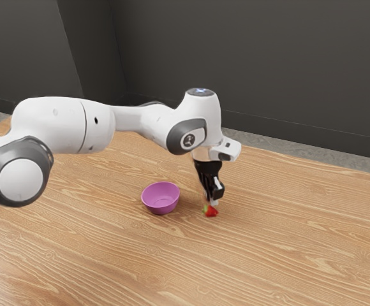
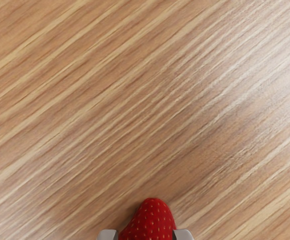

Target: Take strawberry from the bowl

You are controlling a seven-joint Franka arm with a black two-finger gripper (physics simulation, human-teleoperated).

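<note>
item one: strawberry [image 1: 211, 211], single, red, pale seeds on its skin, a little green at the end toward the exterior view's left. location: outside the bowl [image 1: 161, 206], on the exterior view's right of it, at the level of the tabletop or barely over it; i cannot tell whether its underside touches the wood.

item two: my gripper [image 1: 214, 202], black, two-fingered, pointing down. condition: parted by about the strawberry's width and closed in on it, with the fruit held between the fingers [image 2: 107, 235], one against each side. the strawberry sits directly below the hand, right at the fingertips, its rounded red tip showing out past them in my wrist view.

item three: bowl, purple-pink, round, upright on the table [image 1: 293, 255]. it stands near the gripper but apart from it, toward the exterior view's left, with its rim facing up.

item four: arm [image 1: 51, 127], white with grey joint covers, entering from the exterior view's left, passing high over the left part of the table and bending down at the hand, to the right of the bowl.

item five: table, light brown wood with streaked grain; on its far side, a dark grey wall [image 1: 255, 64].
</note>
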